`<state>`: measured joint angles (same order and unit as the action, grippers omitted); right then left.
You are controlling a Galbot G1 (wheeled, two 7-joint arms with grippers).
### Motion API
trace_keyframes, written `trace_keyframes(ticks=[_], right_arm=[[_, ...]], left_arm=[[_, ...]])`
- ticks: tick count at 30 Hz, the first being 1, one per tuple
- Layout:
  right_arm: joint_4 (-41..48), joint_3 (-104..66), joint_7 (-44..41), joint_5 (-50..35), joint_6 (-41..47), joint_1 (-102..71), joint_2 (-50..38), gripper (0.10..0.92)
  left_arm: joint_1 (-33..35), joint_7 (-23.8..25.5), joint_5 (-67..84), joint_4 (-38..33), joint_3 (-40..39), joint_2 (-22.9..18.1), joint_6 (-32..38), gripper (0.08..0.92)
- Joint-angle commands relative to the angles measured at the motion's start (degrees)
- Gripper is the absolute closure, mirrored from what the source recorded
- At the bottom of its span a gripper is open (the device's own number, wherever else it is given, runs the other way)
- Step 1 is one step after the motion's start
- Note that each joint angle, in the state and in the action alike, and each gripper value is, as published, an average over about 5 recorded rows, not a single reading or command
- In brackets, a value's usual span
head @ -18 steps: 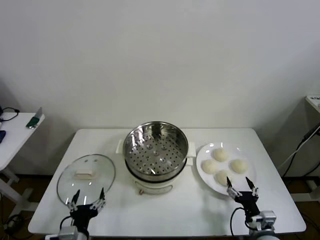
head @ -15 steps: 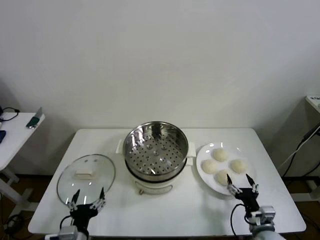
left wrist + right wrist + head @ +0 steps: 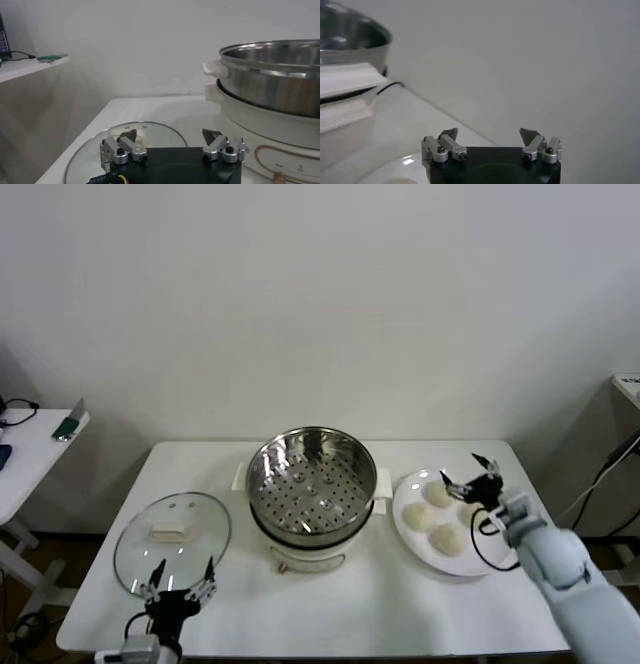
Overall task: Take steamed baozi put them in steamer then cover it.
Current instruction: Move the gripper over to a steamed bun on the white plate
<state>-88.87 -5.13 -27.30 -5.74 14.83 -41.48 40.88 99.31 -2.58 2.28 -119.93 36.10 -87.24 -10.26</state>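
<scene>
Right gripper up over the plate of baozi, left gripper parked by the cover, steamer uncovered.

I see the surface carrying the steamer at centre, mouth up, perforated tray bare; its front is partly hidden under the rim. The cover lies flat to its left, oblong handle running left-right. The plate holds the steamed baozi; I make out three clearly, the fourth is hidden behind my right gripper, fingers spread, holding nothing. Left gripper, fingers spread, sits at the cover's near edge, arm cut off.
</scene>
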Motion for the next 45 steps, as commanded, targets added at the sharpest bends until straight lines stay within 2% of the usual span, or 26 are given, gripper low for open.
trace_keyframes(ticks=[1,6,10,18,27,35,45], right_arm=[[13.3,36.9,-34.5,12.7,-8.7,37.3,-13.4,0.203],[19.9,53.3,-41.9,12.3,-11.3,49.7,-11.1,0.203],[24.4,58.3,-42.5,9.8,-9.5,52.7,-7.4,0.203],[32.0,56.1,-38.6,8.1,-5.7,47.8,2.0,0.203],[43.2,48.3,-33.4,11.9,-6.7,43.6,12.4,0.203],[47.5,47.8,-31.7,14.4,-7.8,43.5,16.1,0.203],[49.1,49.1,-34.3,14.2,-7.3,43.5,17.3,0.207]], left_arm=[[0.1,0.1,-0.1,0.2,-0.2,0.1,0.1,0.177],[0.5,0.1,-0.3,0.2,-0.3,0.0,0.2,0.177],[0.7,0.1,-0.4,0.1,-0.4,-0.1,0.3,0.177],[0.9,0.1,-0.4,0.6,-0.3,-0.1,0.3,0.177],[0.8,0.1,-0.3,1.3,-0.1,0.0,0.8,0.177],[1.1,-0.1,-0.3,1.9,-0.4,-0.1,1.5,0.177],[1.9,-0.2,-0.2,1.7,-0.5,-0.1,1.7,0.177]])
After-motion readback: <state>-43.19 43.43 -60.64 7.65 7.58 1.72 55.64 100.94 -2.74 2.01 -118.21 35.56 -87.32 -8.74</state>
